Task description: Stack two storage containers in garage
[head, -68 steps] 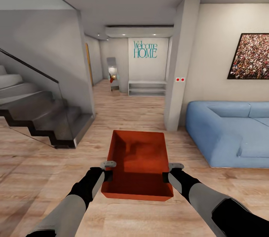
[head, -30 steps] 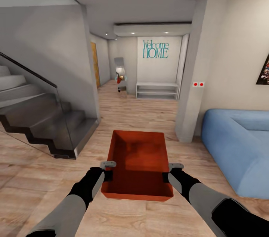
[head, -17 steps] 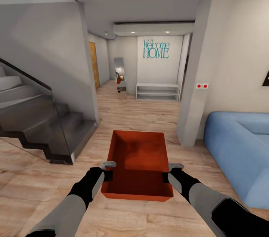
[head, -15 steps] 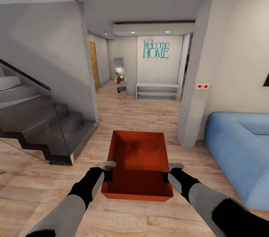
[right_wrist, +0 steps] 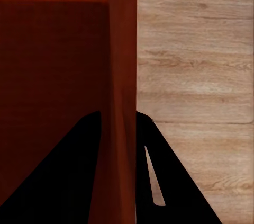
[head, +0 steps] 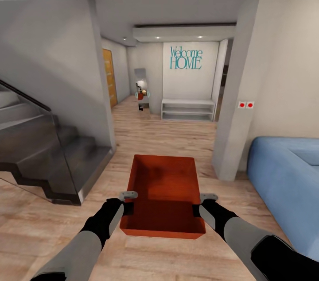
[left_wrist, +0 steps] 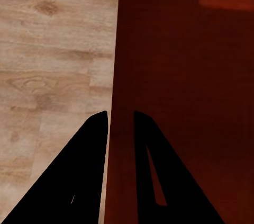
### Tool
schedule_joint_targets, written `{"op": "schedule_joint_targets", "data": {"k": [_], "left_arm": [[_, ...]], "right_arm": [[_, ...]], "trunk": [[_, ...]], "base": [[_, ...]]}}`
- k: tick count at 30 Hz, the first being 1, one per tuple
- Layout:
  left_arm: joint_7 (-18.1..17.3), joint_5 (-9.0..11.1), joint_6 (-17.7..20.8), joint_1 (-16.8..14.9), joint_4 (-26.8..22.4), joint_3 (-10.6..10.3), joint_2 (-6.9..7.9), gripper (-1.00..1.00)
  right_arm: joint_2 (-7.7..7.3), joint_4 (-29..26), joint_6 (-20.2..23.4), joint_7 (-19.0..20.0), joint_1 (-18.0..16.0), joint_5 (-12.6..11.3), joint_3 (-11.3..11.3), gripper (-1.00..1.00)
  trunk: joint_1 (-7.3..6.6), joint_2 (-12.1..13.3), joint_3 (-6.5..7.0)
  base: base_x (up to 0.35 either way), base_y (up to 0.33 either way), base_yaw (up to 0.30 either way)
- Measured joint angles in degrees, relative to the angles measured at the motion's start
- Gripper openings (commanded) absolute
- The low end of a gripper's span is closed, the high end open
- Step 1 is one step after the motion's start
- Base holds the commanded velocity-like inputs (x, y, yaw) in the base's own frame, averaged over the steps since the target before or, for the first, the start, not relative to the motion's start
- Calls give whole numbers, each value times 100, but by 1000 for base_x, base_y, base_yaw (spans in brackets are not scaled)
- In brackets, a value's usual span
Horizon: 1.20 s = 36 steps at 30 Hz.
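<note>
Rolling forward since the earlier frame: sofa (head: pixel 288 183) sliding right, stairs (head: pixel 40 148) nearing.
Left gripper (head: pixel 129 202) and right gripper (head: pixel 200 203) are pinching opposite walls of 1 bin (head: pixel 163 192), keeping it level for carrying.

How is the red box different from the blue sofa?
The storage container is orange-red with hard, straight walls; the sofa is blue, with rounded cushions. The container is far smaller than the sofa. The container is held over the floor, with the left gripper and right gripper clamped on its side walls; the sofa sits on the wood floor. Both are in the same room.
</note>
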Motion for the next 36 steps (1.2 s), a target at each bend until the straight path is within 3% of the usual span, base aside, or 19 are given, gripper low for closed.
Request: {"op": "schedule_joint_targets", "data": {"k": [36], "left_arm": [[0, -1, 1, 0, 0, 0, -1, -100]], "right_arm": [[-1, 1, 0, 1, 0, -4, 3, -100]], "trunk": [[0, 0, 0]], "base": [[322, 0, 0]]}}
